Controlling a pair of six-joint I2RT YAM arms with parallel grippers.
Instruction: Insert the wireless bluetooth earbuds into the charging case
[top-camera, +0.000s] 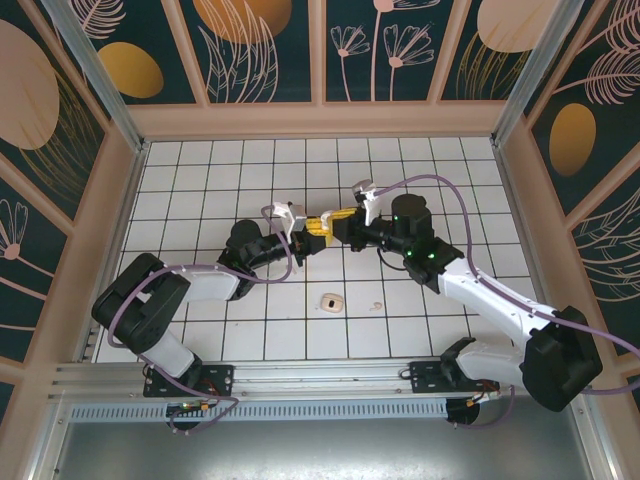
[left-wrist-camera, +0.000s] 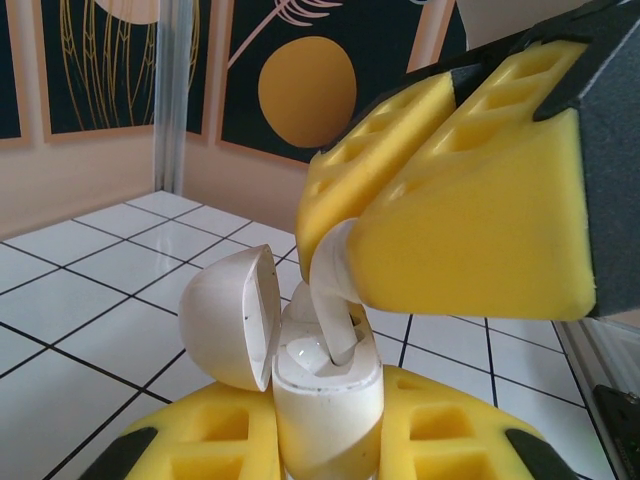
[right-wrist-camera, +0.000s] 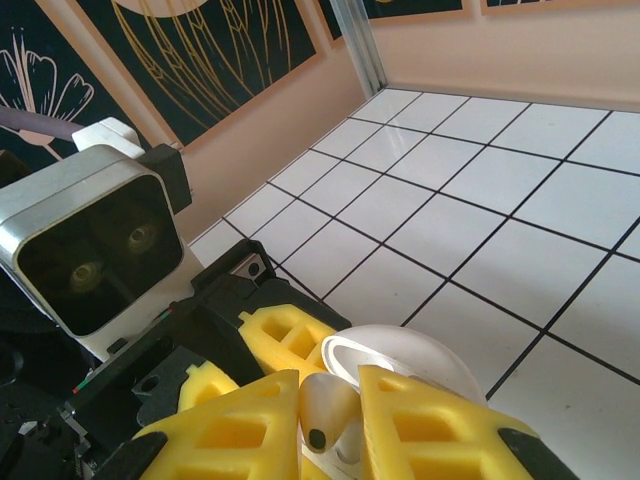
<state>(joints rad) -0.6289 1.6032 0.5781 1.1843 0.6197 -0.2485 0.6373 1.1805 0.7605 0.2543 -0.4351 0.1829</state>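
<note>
Looking from the left wrist, the left gripper (left-wrist-camera: 325, 442) has its yellow fingers shut tight on the white charging case (left-wrist-camera: 330, 392). The case stands up with its lid (left-wrist-camera: 232, 315) tipped open. Right above the case, the right gripper (left-wrist-camera: 338, 240) pinches one earbud (left-wrist-camera: 335, 315), and the earbud's thin end goes down into the case. From the right wrist, that earbud sits squeezed between two yellow fingers (right-wrist-camera: 240, 430), just beside the case's round lid. From the top, a small pale thing (top-camera: 331, 301) lies on the tiles (top-camera: 220, 180), apart from the case, toward the arm bases.
</note>
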